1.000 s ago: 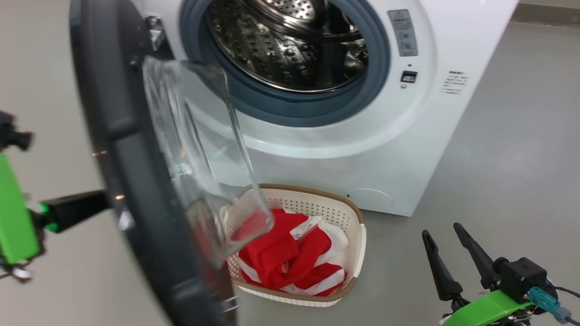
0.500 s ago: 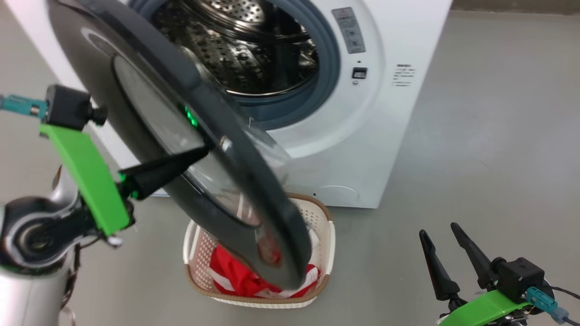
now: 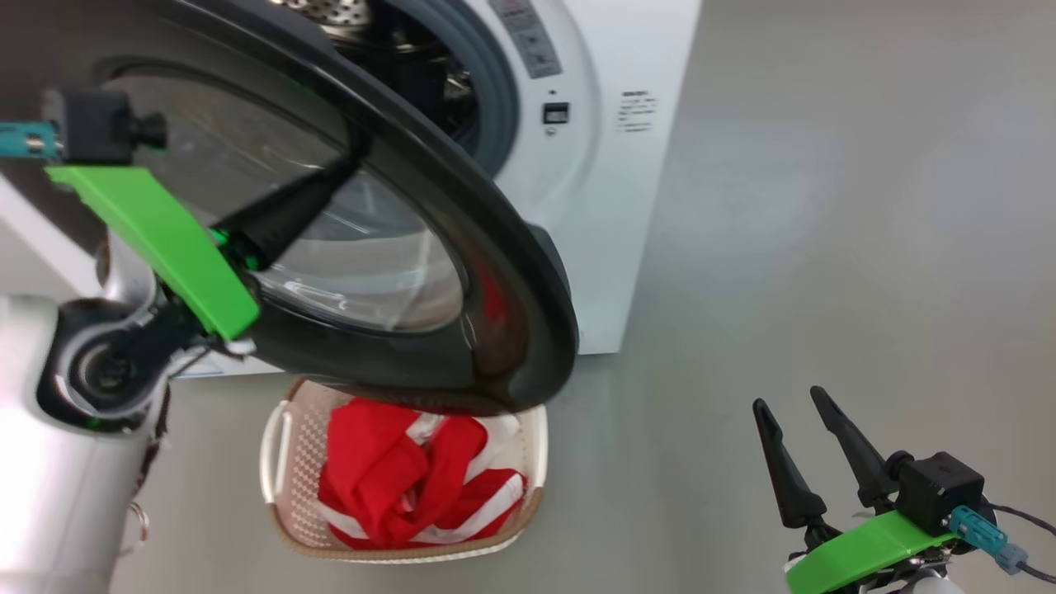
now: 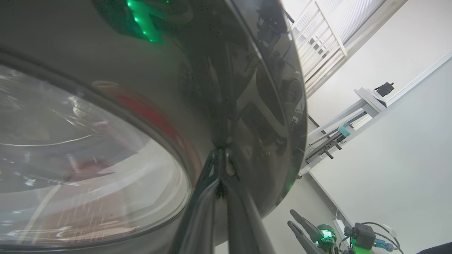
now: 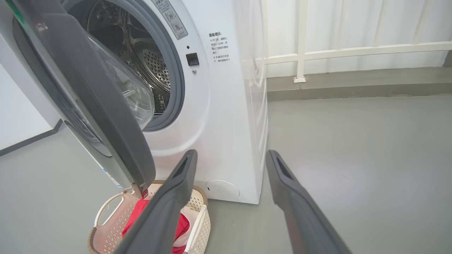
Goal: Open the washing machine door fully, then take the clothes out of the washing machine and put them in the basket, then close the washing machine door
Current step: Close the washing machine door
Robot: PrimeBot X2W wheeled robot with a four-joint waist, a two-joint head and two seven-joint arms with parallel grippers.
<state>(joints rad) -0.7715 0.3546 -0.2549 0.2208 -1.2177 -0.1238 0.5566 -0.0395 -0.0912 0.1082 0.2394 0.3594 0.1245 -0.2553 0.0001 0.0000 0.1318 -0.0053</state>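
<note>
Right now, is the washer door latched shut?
No, the door stands ajar, with the steel drum visible behind its edge.

Smooth grey floor [image 3: 825,206] spreads out, evenly lit. In the right wrist view a white railing [image 5: 353,53] crosses at two o'clock before a pale curtain [image 5: 388,21]. At nine o'clock, a white wall [image 5: 17,120] meets dark skirting [image 5: 28,140].
</note>
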